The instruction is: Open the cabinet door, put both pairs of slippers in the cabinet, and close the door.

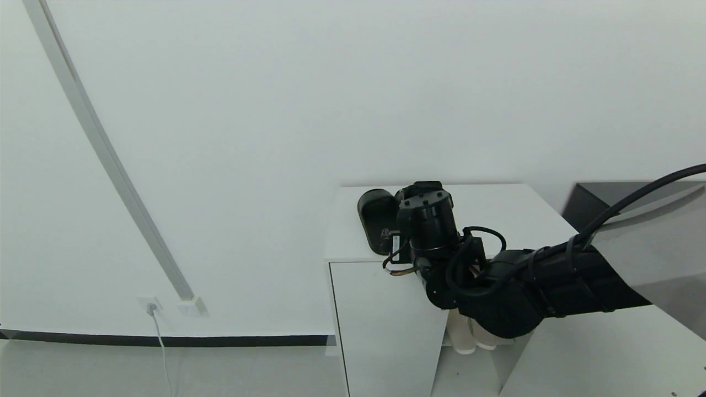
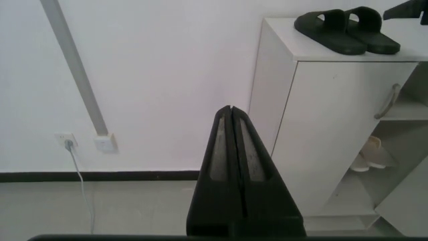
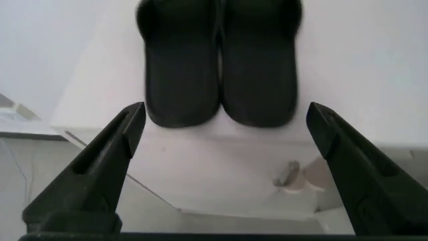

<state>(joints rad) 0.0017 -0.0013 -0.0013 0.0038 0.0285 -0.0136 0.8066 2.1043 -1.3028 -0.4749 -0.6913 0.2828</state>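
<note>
A pair of black slippers [image 3: 221,60] lies side by side on top of the white cabinet [image 1: 496,209], near its left end [image 2: 348,30]. My right gripper [image 3: 225,114] hovers open just short of their heels, one finger [image 3: 114,167] wide on each side. The right arm [image 1: 524,292] stretches over the cabinet's front. The cabinet's right door [image 1: 579,353] stands open. A pale pair of slippers [image 2: 371,154] rests on a shelf inside [image 1: 469,336]. My left gripper [image 2: 231,114] is shut and empty, off to the cabinet's left.
The cabinet's left door [image 2: 334,127] has a handle [image 2: 390,100] at its edge. A white wall stands behind, with a slanted cable duct [image 1: 105,149], a socket and a cord [image 1: 151,306]. Grey floor lies left of the cabinet. A dark object [image 1: 595,201] sits at the right.
</note>
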